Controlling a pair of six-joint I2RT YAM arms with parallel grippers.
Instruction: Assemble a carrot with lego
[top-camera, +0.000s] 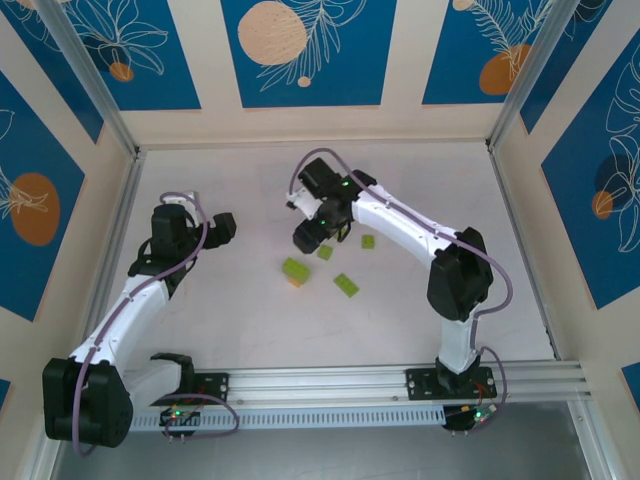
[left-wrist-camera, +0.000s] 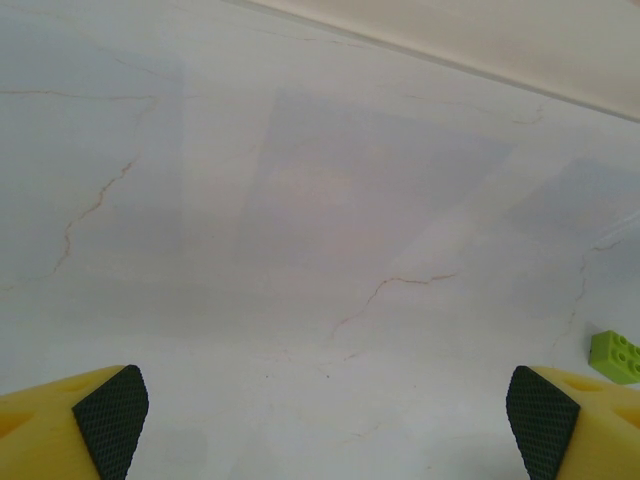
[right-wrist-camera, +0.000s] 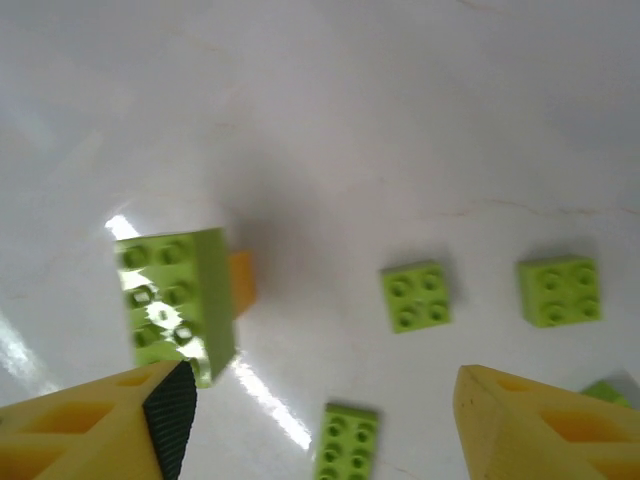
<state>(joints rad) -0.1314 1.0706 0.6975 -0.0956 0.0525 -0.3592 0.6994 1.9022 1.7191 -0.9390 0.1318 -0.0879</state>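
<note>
Starting nearest, a loose lime-green rectangular plastic brick (top-camera: 346, 285) lies on the white table (top-camera: 230, 330); just left sits the part-built carrot (top-camera: 296, 271), a lime-green block (right-wrist-camera: 175, 300) on a small orange brick (right-wrist-camera: 240, 282). Beyond it the right gripper (top-camera: 308, 238) hovers, jaws parted, gripping nothing; it should probably next pinch a square lime-green brick (right-wrist-camera: 415, 296) squarely, studs up. At left, the left gripper (left-wrist-camera: 325, 412) gapes empty. Every piece lies loose, uncontained.

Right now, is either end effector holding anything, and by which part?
Nothing is held. Both are open: the right end effector near the joined bricks, the left end effector over the table.
</note>
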